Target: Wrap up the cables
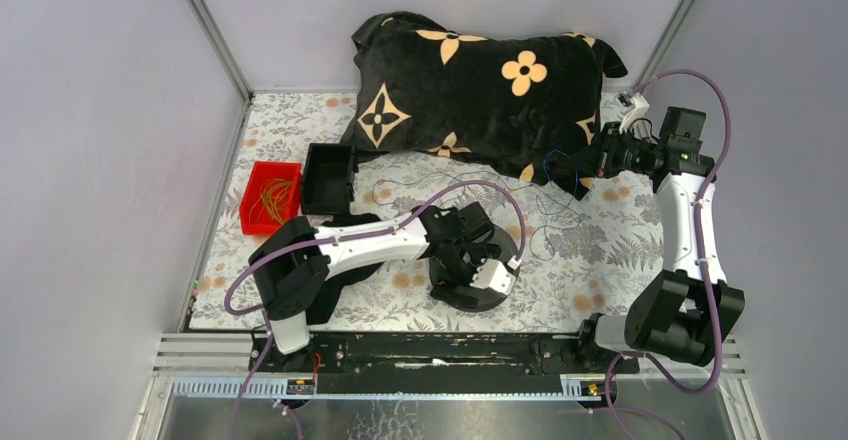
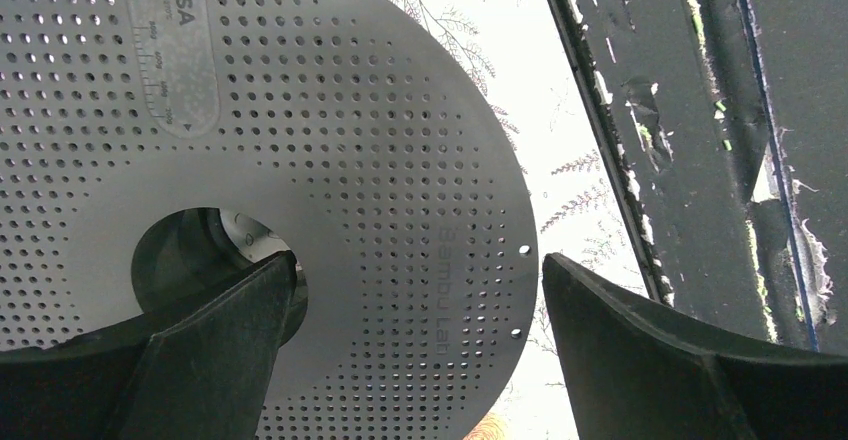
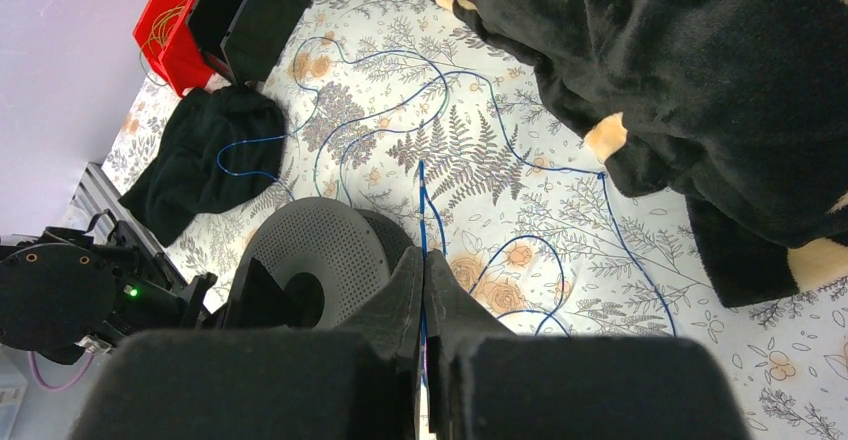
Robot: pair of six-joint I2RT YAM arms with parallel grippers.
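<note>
The big black perforated spool (image 2: 330, 140) lies flat on the floral cloth, and its near edge shows under my left arm in the top view (image 1: 458, 298). My left gripper (image 2: 416, 260) is open over it, one finger in the hub hole and the other just outside the rim; in the top view it sits on the spool (image 1: 470, 260). Thin blue cables (image 3: 421, 210) lie in loose loops across the cloth (image 1: 545, 222). My right gripper (image 3: 423, 255) is shut on one blue strand, raised beside the pillow's edge (image 1: 582, 168). The spool also shows in the right wrist view (image 3: 320, 255).
A black pillow with beige flowers (image 1: 480, 80) fills the back. A red bin of orange wires (image 1: 270, 195) and a black box (image 1: 328, 178) stand at the left. A black cloth (image 3: 205, 155) lies near them. A black rail (image 1: 430, 355) runs along the front edge.
</note>
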